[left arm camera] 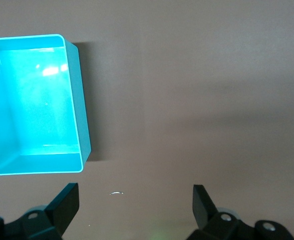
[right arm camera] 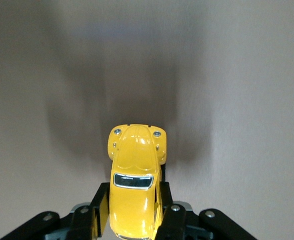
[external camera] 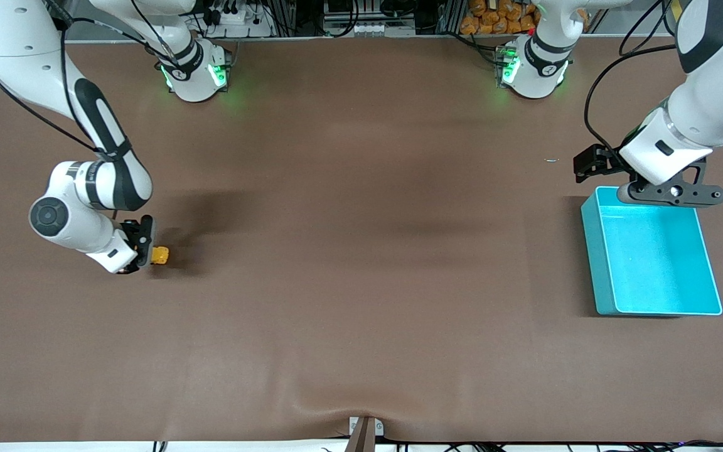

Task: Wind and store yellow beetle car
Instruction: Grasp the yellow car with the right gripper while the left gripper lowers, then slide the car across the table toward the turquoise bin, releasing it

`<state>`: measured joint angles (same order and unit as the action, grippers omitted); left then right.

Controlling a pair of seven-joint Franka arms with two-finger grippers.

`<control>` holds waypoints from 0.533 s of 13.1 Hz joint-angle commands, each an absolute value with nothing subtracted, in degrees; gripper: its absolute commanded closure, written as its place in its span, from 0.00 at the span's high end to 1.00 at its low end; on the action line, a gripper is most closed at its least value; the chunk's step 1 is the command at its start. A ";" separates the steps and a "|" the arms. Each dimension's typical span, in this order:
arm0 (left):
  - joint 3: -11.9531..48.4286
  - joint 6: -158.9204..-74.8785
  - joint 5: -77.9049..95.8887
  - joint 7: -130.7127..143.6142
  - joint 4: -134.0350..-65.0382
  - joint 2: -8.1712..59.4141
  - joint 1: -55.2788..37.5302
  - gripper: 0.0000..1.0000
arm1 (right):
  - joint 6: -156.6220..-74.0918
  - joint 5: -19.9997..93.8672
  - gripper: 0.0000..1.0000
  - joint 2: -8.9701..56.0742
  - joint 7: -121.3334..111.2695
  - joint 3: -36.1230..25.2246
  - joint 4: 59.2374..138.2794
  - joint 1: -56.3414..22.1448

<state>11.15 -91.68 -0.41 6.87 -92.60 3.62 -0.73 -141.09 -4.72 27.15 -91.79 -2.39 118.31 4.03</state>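
The yellow beetle car (external camera: pixel 160 255) is small, rounded, with a dark window, at the right arm's end of the table. My right gripper (external camera: pixel 146 246) is shut on its sides; in the right wrist view the car (right arm camera: pixel 135 185) sits between the black fingers (right arm camera: pixel 97 210) with its nose pointing away from the gripper (right arm camera: pixel 134 210). The teal bin (external camera: pixel 700 245) stands open and empty at the left arm's end. My left gripper (external camera: pixel 594 164) hangs open and empty high over the table beside the bin's farther rim; its fingertips (left arm camera: pixel 66 200) show wide apart in the left wrist view, with the bin (left arm camera: pixel 81 120) there too.
A small silvery scrap (external camera: pixel 552 160) lies on the brown table near the left gripper, also seen in the left wrist view (left arm camera: pixel 116 193). The two arm bases (external camera: pixel 195 72) stand along the table's farthest edge. A bracket (external camera: pixel 364 433) sits at the nearest edge.
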 commanded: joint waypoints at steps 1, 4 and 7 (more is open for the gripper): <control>11.78 -92.99 -1.41 9.57 -93.60 3.34 -0.88 1.00 | -143.96 -5.54 0.30 32.08 -96.49 -1.93 117.78 8.08; 11.69 -92.99 -1.32 11.07 -94.22 3.25 -0.62 1.00 | -144.05 -5.54 0.32 32.69 -100.36 -1.93 117.25 11.06; 11.69 -93.16 -1.32 11.95 -94.22 3.16 -0.35 1.00 | -144.05 -5.45 0.45 34.89 -101.86 -1.93 115.58 13.97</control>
